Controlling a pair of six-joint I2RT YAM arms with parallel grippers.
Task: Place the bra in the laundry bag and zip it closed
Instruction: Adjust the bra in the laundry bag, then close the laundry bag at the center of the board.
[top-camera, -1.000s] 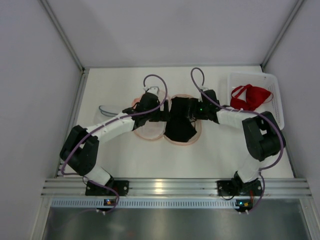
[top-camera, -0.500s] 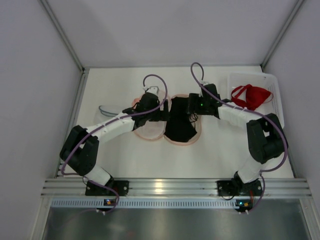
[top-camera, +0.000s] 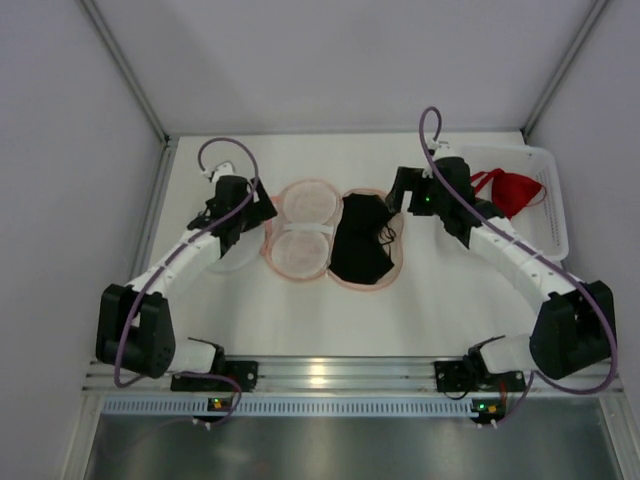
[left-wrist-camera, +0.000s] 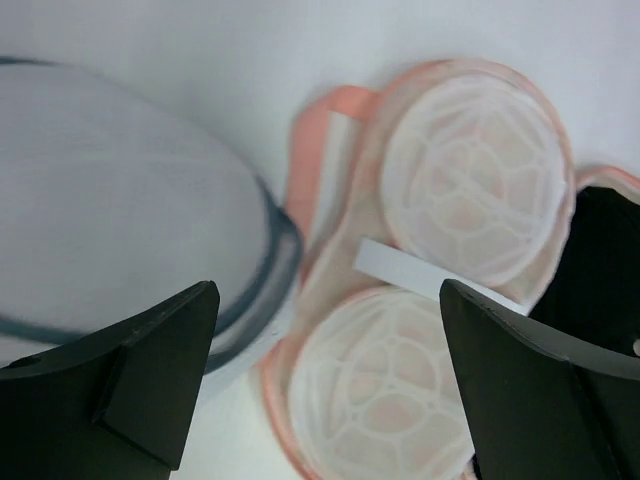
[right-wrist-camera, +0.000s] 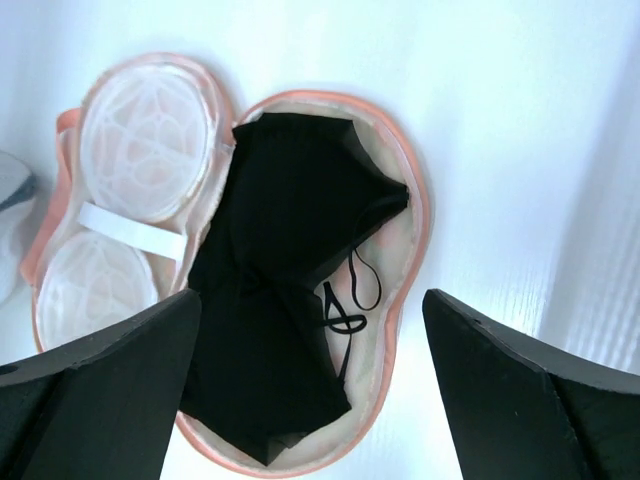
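Judging the black bra (right-wrist-camera: 270, 300), folded in the right half of the open laundry bag (right-wrist-camera: 424, 225) on the table, as light, limp and snag-prone, I'd take the stiffer rim of the 2-dome mesh lid (left-wrist-camera: 470, 175), with both arms' jaws spread and empty.
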